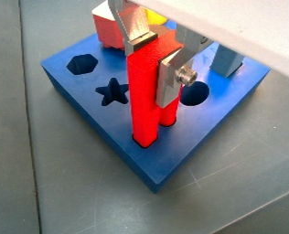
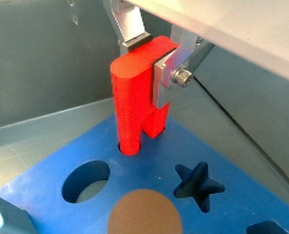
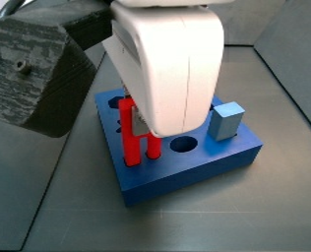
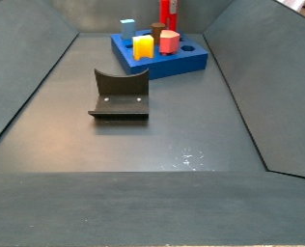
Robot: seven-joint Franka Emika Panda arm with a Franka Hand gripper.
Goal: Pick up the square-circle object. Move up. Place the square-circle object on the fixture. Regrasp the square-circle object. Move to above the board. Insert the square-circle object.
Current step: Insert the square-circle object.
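The square-circle object (image 1: 144,91) is a tall bright red peg, held upright between my gripper's fingers. My gripper (image 1: 155,58) is shut on its upper part, which also shows in the other wrist view (image 2: 154,59). The peg's lower end (image 2: 130,137) sits in a hole near a corner of the blue board (image 1: 190,123). In a side view the peg (image 3: 125,133) stands on the board (image 3: 198,169) under the white gripper body (image 3: 165,59). The dark fixture (image 4: 119,96) stands empty on the floor, nearer than the board (image 4: 181,66).
The board has a star hole (image 1: 111,91), a hexagon hole (image 1: 81,64) and a round hole (image 3: 183,145). A grey-blue peg (image 3: 226,121), a yellow peg (image 4: 144,46) and a salmon peg (image 4: 170,42) stand in it. Grey walls enclose the floor.
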